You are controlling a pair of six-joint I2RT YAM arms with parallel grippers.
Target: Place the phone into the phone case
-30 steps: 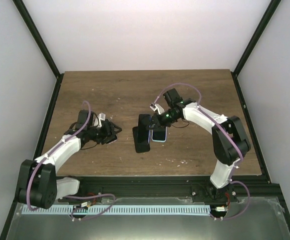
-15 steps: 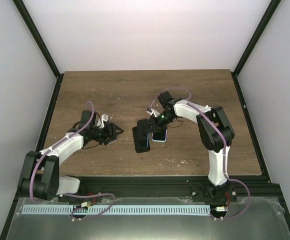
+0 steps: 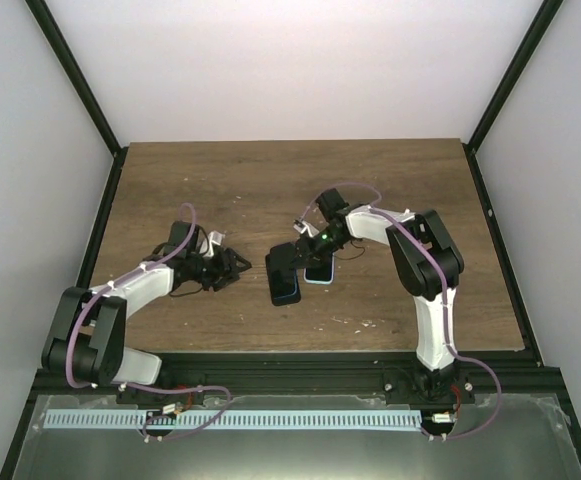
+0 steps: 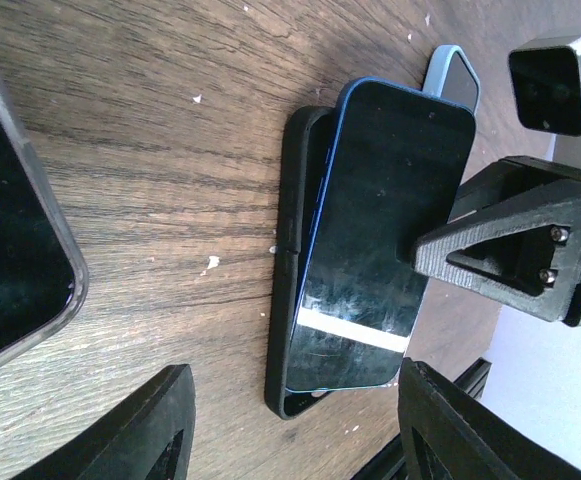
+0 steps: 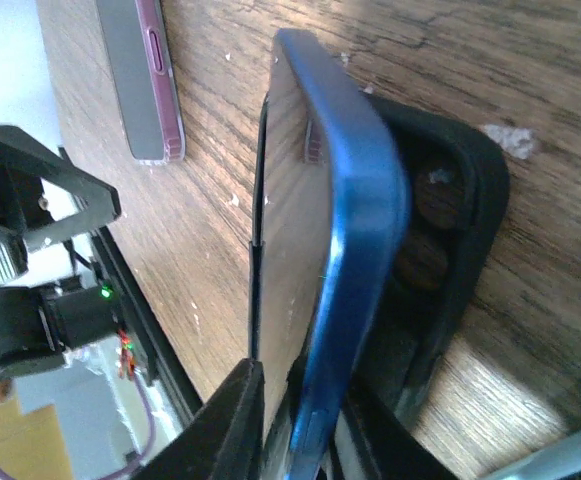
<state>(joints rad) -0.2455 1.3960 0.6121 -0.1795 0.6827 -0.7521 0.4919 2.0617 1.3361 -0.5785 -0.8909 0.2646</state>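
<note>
Left arm (image 3: pixel 135 285) lies low and stretched toward centre, elbow near its base; left gripper (image 3: pixel 232 266) is level, fingers (image 4: pixel 160 425) partly open. Right arm (image 3: pixel 400 225) folds inward, wrist pitched down; right gripper (image 3: pixel 308 250) is pinched on the phone (image 4: pixel 380 230) edge.

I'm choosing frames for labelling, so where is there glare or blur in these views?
Left wrist view: a white glare stripe crosses the blue phone, and the fingers of the left end effector are dark blurs along the bottom. Right wrist view: the phone's near edge looks soft, and a bright patch washes out the table. Top external view: even light, no glare.
</note>
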